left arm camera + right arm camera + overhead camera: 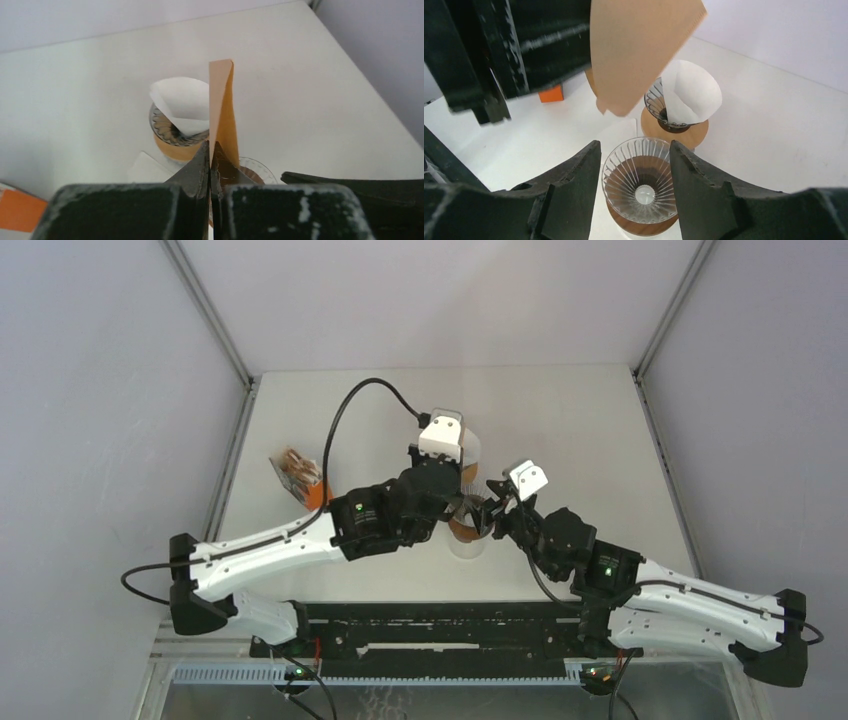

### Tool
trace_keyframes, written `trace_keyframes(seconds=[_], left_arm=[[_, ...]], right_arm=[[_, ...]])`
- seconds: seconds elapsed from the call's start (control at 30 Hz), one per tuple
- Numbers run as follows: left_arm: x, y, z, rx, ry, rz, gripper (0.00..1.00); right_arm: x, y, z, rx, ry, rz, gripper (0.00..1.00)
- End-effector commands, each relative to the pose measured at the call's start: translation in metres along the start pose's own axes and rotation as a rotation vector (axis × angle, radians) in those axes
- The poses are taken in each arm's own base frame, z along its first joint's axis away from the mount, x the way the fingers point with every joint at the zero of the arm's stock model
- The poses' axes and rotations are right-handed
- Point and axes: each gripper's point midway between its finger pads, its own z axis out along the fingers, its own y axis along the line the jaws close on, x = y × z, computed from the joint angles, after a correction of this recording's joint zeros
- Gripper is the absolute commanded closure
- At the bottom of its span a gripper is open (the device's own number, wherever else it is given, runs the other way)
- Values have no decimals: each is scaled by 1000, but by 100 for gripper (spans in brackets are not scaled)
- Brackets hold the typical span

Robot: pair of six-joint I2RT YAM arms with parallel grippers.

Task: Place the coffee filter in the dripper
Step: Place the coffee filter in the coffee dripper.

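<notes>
Brown paper coffee filter [222, 115] stands upright in the left wrist view. The left gripper [210, 152] pinches its lower edge with the jaws pressed together.

In the right wrist view, the right gripper [634, 150] is spread and holds nothing. The empty glass dripper [639, 187] sits below, between its fingers, with the filter hanging above.

In the top view, both wrists meet over that dripper.

Centre the filter over the empty cone, not the neighbouring dripper with the white filter [691, 92]. Lower it fully before release.
</notes>
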Motion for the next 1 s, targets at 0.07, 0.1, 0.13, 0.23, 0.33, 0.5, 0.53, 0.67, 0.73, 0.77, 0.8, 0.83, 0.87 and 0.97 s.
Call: trace_keyframes(seconds=[0.07,0.1,0.13,0.23,0.33,0.5,0.53,0.67,0.73,0.77,0.8,0.83,0.87,0.97], left_arm=[[-30,5,-4,-113,-38,129,100],[-30,4,-3,-121,-31,145,100],[-30,3,-3,-125,-26,154,100],[-29,-1,-1,-129,-14,175,100],[-29,-4,-2,-125,-7,182,100],[-27,-7,-2,-105,5,162,100],[-27,-8,-3,-99,8,153,100],[-24,-13,-4,-71,24,123,100],[-22,-14,-5,-67,33,114,100],[-22,-14,-5,-66,35,104,100],[-21,-13,-5,-67,38,101,100],[-20,-12,-6,-70,41,97,100],[-20,-12,-6,-72,42,89,100],[-18,-9,-6,-74,48,67,100]], right_arm=[[-36,2,1,-45,-206,108,38],[-37,3,1,-52,-214,111,37],[-39,5,2,-59,-223,114,37],[-42,5,4,-57,-253,125,37],[-48,1,6,-41,-292,145,37],[-53,-2,11,-25,-332,171,37],[-54,-3,12,-22,-338,174,37],[-55,-3,18,-8,-347,185,37],[-55,-4,20,-1,-358,192,37],[-54,-5,21,1,-359,194,37],[-53,-4,23,-2,-357,195,37],[-53,-4,24,-2,-357,200,37],[-52,-4,25,0,-355,203,37],[-49,-3,29,0,-348,209,37]])
